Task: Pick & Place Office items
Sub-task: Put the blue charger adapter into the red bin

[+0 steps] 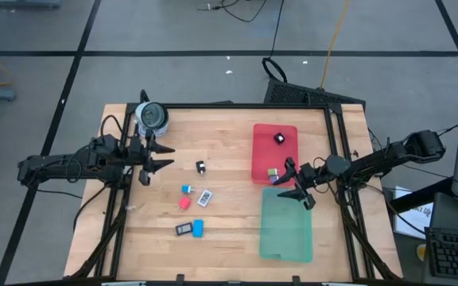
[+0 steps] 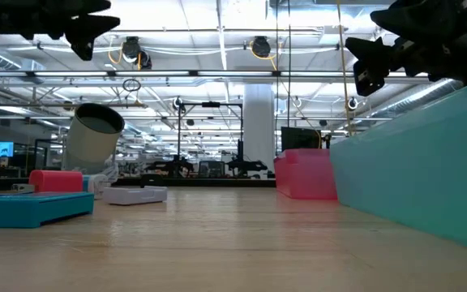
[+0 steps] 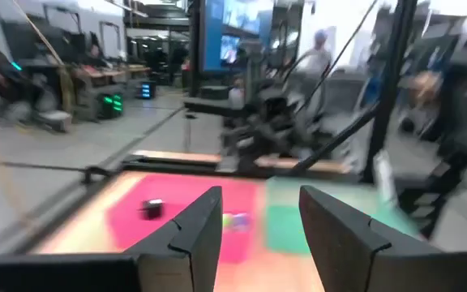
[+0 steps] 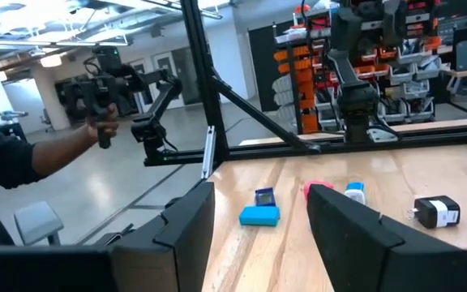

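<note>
Several small office items lie on the wooden table between the arms: a black-and-white piece, a small blue piece, a white labelled tag, a pink piece, a dark block and a blue bar. A black piece and a green piece lie in the red tray. My left gripper hovers open at the table's left, above the wood. My right gripper hovers open over the seam between the red tray and the green tray.
A grey roll stands at the far left corner, close behind the left gripper. A black frame edges the table. In the right wrist view a person's hand holds a device beyond the table. Bare wood lies along the near edge.
</note>
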Controlling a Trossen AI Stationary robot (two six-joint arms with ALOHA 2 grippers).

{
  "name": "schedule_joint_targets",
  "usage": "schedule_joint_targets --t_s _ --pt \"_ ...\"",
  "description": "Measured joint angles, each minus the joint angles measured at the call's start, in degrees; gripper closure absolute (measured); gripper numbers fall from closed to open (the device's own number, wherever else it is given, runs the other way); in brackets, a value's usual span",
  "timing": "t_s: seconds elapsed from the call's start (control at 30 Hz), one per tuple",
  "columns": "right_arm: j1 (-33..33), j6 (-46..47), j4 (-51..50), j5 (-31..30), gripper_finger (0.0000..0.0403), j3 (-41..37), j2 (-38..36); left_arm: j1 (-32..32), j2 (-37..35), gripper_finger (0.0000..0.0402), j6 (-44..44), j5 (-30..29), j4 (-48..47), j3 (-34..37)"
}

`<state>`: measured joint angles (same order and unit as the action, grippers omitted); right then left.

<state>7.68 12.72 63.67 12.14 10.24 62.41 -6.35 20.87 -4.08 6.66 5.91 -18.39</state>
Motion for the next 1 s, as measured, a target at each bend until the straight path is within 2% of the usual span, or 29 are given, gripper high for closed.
schedule_joint_targets --t_s 0.17,0.4,0.6,0.8,1.0 --pt "0.0 0.0 -0.4 0.0 0.0218 0.0 0.0 0.0 0.6 0.0246 -11.7 -0.2 5.2 0.0" --pt "0.0 -0.1 -1.4 0.0 0.0219 0.0 0.0 0.0 2.0 0.0246 -15.5 -0.6 6.9 0.0" --pt "-0.1 -0.2 -2.4 -0.1 0.0222 0.0 0.0 2.4 11.2 0.0237 -25.2 3.4 5.5 0.0" --pt "-0.1 -0.2 -2.4 -0.1 0.0222 0.0 0.0 9.8 24.2 0.0248 -21.2 4.0 6.3 0.0" --pt "-0.1 -0.4 -2.8 -0.2 0.0222 0.0 0.0 14.1 31.4 0.0273 -10.6 1.5 -2.5 0.0"
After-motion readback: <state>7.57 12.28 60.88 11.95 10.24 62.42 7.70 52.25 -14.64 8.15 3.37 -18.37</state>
